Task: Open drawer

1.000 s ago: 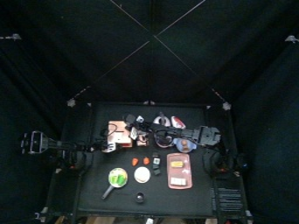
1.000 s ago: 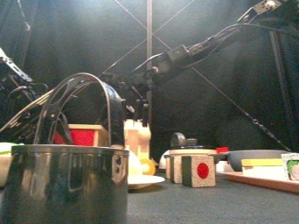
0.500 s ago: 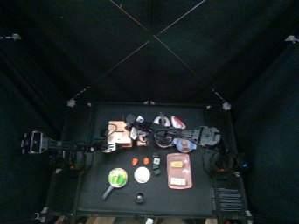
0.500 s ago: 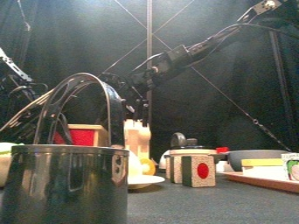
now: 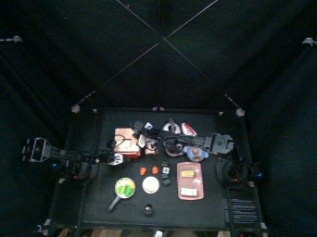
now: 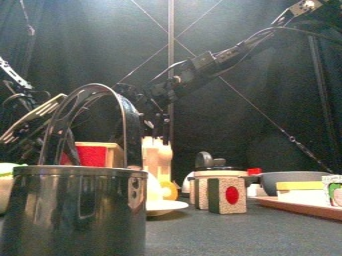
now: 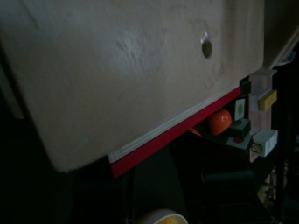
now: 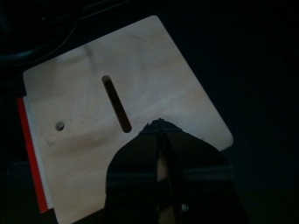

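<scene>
Drawer-opening under way: the drawer (image 5: 124, 141) seated toward the left side of the tabletop (image 5: 205, 209), pale top up. Reaching across from the right, the right gripper (image 8: 158, 133), fingers pressed narrow together at the edge of the slotted pale panel (image 8: 105, 105); impossible to say whether pinching it or merely touching. Close beside the box's near corner, the left gripper (image 5: 113, 155); cannot tell whether clamped on the box or standing wide, fingers hidden from its own camera.

Probably best done so: brace the box with one arm, catch the sliding part with the other, draw straight along the slide, slowly, without tipping or dragging the whole unit.

Crowding the front of the tabletop: a pink-brown tray (image 5: 188, 180), a white plate (image 5: 151, 185) and small orange pieces (image 5: 148, 170) just ahead of the drawer, likeliest to be knocked by a sliding part coming out that way. Nearest the front camera, a dark pot (image 6: 74, 212) with arched handle, well apart.
</scene>
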`<state>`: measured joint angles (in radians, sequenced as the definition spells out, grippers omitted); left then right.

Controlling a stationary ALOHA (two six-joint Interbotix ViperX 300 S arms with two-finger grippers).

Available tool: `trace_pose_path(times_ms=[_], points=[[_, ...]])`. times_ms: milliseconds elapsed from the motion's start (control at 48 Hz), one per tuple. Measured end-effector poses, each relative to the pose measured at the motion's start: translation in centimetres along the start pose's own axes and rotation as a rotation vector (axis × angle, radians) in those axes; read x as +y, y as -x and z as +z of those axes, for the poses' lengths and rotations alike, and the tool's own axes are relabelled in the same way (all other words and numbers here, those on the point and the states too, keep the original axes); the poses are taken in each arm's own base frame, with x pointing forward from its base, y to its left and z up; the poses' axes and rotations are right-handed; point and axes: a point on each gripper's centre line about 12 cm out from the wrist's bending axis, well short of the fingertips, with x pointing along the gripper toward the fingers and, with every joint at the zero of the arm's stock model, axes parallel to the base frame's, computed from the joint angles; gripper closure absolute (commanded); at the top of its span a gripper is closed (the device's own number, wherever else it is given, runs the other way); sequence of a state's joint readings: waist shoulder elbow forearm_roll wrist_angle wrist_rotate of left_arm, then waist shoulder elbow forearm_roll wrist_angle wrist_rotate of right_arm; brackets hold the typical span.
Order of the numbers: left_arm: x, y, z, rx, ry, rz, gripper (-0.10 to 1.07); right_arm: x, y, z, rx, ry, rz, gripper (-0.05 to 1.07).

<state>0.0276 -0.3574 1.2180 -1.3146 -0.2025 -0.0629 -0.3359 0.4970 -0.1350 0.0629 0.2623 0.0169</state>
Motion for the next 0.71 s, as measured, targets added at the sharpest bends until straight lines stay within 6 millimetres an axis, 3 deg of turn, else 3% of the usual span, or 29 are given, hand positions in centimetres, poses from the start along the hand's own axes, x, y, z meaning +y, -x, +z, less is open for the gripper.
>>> trace_pose_path(times_ms=[521,708], points=[[-1.2,1.5,-2.4,0.125,0.028,-0.071,0.42,0.1,0.0,0.2,0.000,-0.003,0.002,0.97],[0.0,1.8,-2.9,0.157,0.025,-0.052,0.42,0.3,-0.2,0.1,0.002,-0.006,0.006,0.97]])
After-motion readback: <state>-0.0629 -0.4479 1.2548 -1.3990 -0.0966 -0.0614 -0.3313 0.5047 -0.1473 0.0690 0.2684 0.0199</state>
